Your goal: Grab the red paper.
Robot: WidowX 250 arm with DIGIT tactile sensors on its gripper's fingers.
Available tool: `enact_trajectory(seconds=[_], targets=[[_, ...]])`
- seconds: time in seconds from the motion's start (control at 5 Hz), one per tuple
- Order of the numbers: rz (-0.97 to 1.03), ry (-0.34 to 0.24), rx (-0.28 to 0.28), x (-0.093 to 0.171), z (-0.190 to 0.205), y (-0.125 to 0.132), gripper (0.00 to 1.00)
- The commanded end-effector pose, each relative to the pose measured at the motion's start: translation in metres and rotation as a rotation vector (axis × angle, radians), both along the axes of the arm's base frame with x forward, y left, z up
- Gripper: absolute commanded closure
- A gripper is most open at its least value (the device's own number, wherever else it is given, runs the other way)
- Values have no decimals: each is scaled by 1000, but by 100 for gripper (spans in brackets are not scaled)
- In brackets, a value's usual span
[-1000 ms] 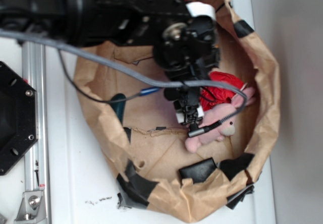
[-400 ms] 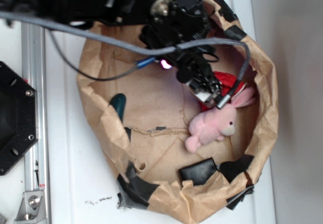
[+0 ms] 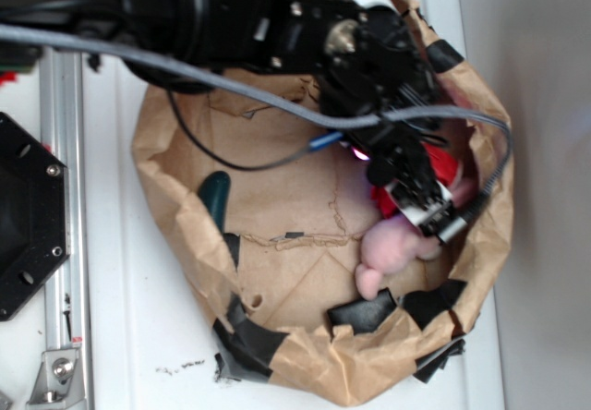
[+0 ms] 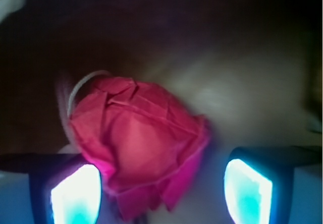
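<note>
Pink bunny (image 3: 395,248) and bag wall (image 3: 488,198) crowd red paper (image 4: 139,146).

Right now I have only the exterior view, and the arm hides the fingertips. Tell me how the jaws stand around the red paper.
Observer: In the wrist view the gripper is open, with its two lit pads well apart.
Operator: Give me the paper's place between them.
Observer: The red paper sits off-centre. It overlaps the pad on the image's left and leaves a clear gap to the other pad.
Operator: Report what else is in that gap.
Observer: Nothing that I can make out. The pink bunny does not show between the pads.
</note>
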State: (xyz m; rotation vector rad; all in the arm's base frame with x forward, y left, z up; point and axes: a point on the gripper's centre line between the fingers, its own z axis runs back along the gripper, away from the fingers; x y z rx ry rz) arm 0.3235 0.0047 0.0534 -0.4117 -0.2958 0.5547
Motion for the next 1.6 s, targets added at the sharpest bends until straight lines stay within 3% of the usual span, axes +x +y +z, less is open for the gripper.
enact_trajectory(seconds=[0.0,0.2,0.4,0.6,0.8,1.0,1.2,1.4], targets=[[-195,-52,124,27,1,-33,1],[-246,-41,155,23,-6,-31,100],[-322,-49,152,10,14,-28,100],[-389,-83,218,-17,49,-18,100],[-429,-160,312,-54,88,-6,100],[-526,-101,366,-81,117,-8,100],[-594,72,378,-91,134,-20,100],[-467,252,431,-96,129,-24,100]])
